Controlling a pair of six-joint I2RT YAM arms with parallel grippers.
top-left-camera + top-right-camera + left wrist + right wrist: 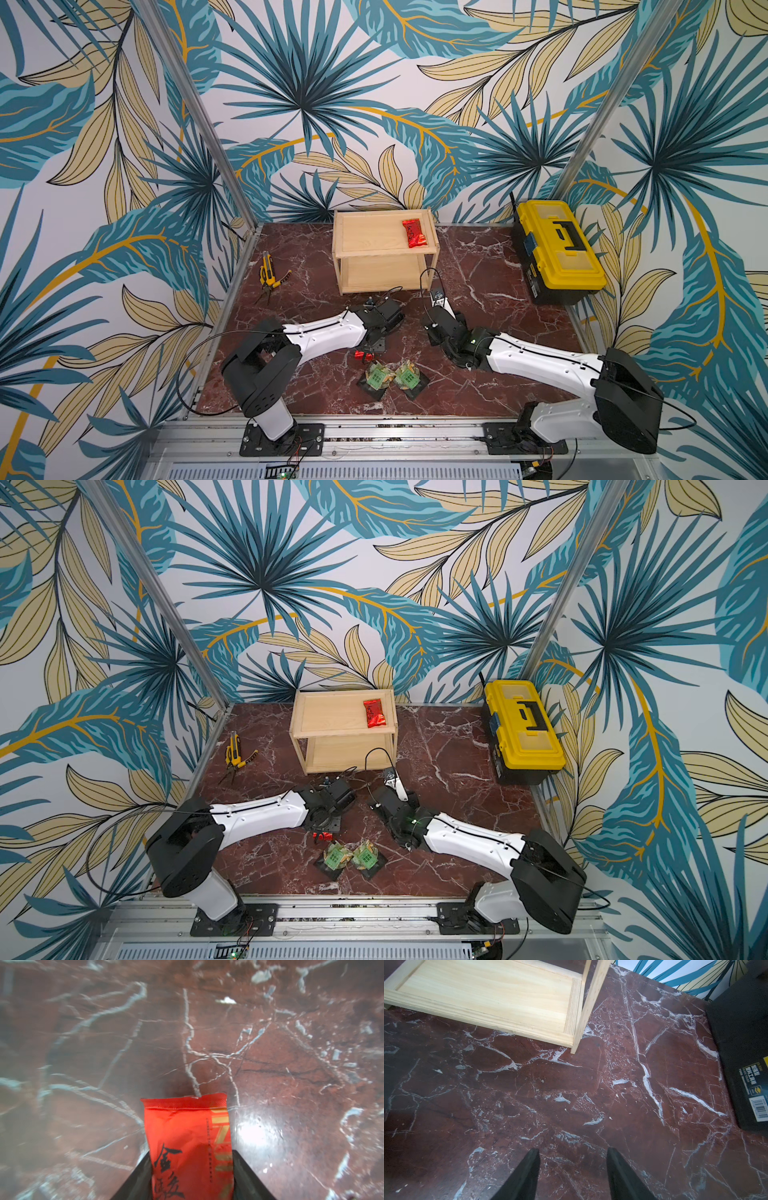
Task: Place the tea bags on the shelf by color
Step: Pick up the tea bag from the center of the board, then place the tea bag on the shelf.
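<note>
While our left fingers [135, 1180] pinch the sides of a red tea bag [189, 1142] down at the bench [270, 1064], our right fingers [525, 1174] stand spread and empty near a front post of the shelf [488, 991]. We see the other red tea bag [414, 233] on its top tier; both green tea bags [379, 377] lie together on the bench.

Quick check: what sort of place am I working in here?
Most likely a purpose-built robot test booth, not a home: leaf-print walls hung on metal posts, a marble-look tabletop, and a mounting rail along the front edge.
</note>
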